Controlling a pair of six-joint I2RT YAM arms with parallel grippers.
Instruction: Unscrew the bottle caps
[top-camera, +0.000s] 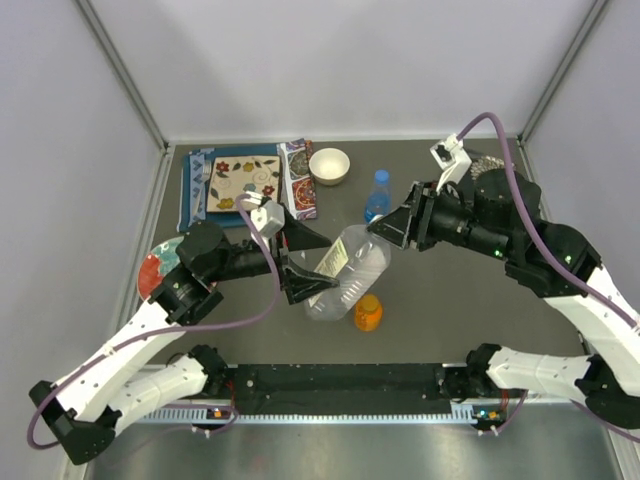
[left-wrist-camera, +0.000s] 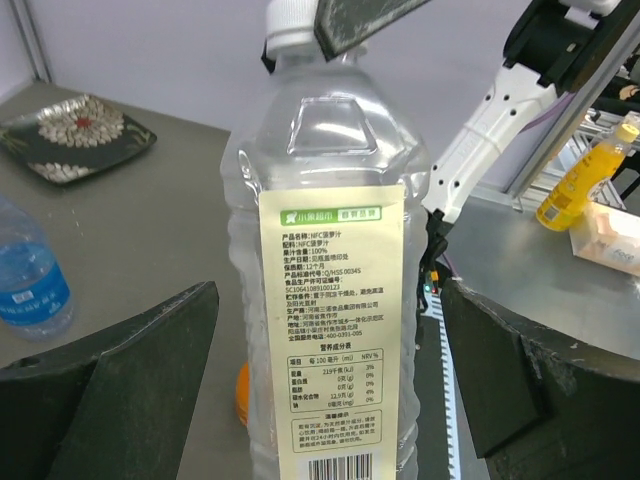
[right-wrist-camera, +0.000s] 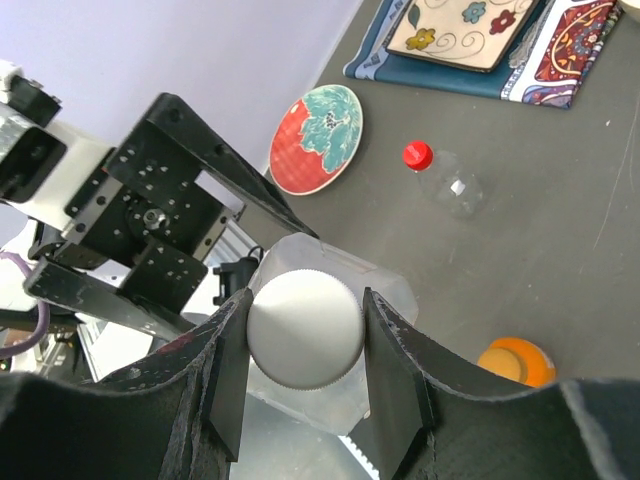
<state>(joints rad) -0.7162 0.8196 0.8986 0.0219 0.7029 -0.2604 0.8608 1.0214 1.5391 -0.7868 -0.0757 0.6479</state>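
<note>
The wide clear bottle (top-camera: 345, 272) with a pale label (left-wrist-camera: 330, 330) leans between both grippers. My right gripper (top-camera: 383, 230) is shut on its white cap (right-wrist-camera: 305, 330), one pad on each side. My left gripper (top-camera: 318, 263) is open and straddles the bottle's body (left-wrist-camera: 328, 300), with a small gap at each finger. The blue-tinted bottle (top-camera: 377, 200) with its blue cap (top-camera: 381, 176) stands behind. The short orange bottle (top-camera: 368, 313) stands in front, its orange cap (right-wrist-camera: 515, 360) on. The slim clear bottle (right-wrist-camera: 455, 190) with its red cap (right-wrist-camera: 417, 155) lies on the table, hidden in the top view.
A white bowl (top-camera: 329, 165) stands at the back. A floral tile on patterned cloths (top-camera: 243, 182) lies back left. A red and teal plate (top-camera: 160, 265) lies at the left under my left arm. A dark patterned plate (left-wrist-camera: 75, 135) lies back right.
</note>
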